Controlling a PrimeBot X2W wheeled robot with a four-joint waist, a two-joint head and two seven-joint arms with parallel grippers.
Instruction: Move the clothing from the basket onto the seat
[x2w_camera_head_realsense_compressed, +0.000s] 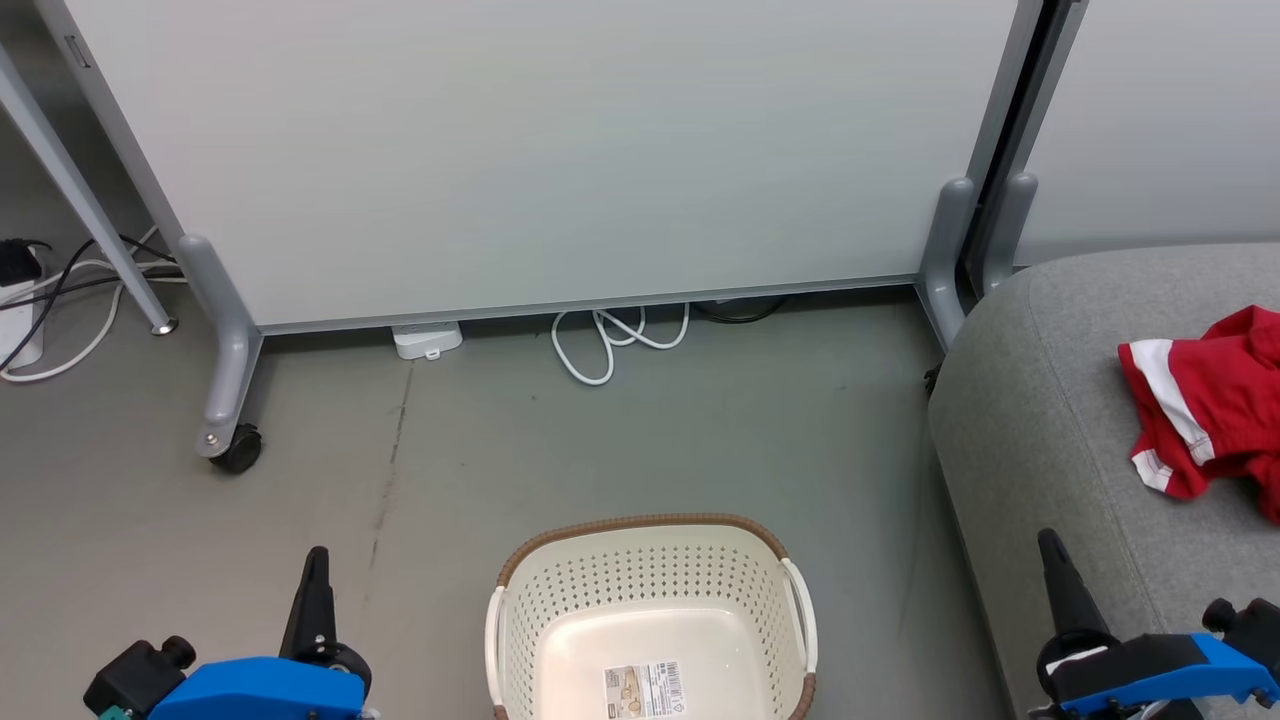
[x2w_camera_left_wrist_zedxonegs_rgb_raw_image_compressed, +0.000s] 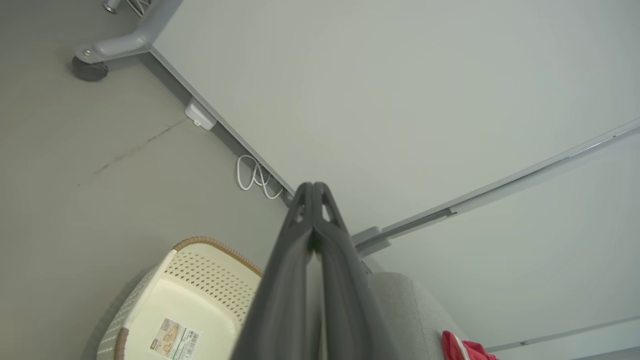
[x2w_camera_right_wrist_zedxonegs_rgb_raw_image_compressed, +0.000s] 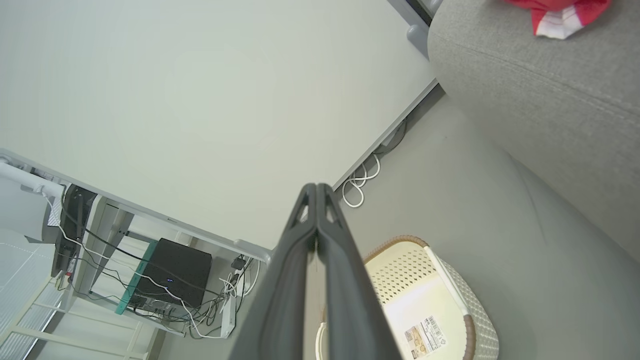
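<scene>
Red clothing (x2w_camera_head_realsense_compressed: 1210, 410) with white stripes lies crumpled on the grey seat (x2w_camera_head_realsense_compressed: 1040, 420) at the right. It also shows as red clothing (x2w_camera_left_wrist_zedxonegs_rgb_raw_image_compressed: 462, 349) and red clothing (x2w_camera_right_wrist_zedxonegs_rgb_raw_image_compressed: 557, 15) in the wrist views. The cream basket (x2w_camera_head_realsense_compressed: 520, 620) with a brown rim stands on the floor at bottom centre; its inside holds nothing but a label. My left gripper (x2w_camera_head_realsense_compressed: 317, 557) is shut at the lower left, to the left of the basket, holding nothing. Over the seat's front edge, my right gripper (x2w_camera_head_realsense_compressed: 1047, 540) is shut too, with nothing in it.
A white partition (x2w_camera_head_realsense_compressed: 560, 150) on grey wheeled feet (x2w_camera_head_realsense_compressed: 228, 440) stands behind the basket. White cables (x2w_camera_head_realsense_compressed: 610, 345) lie coiled under it, and more cables (x2w_camera_head_realsense_compressed: 60, 300) run at the far left. Bare grey floor (x2w_camera_head_realsense_compressed: 600, 450) lies between basket and partition.
</scene>
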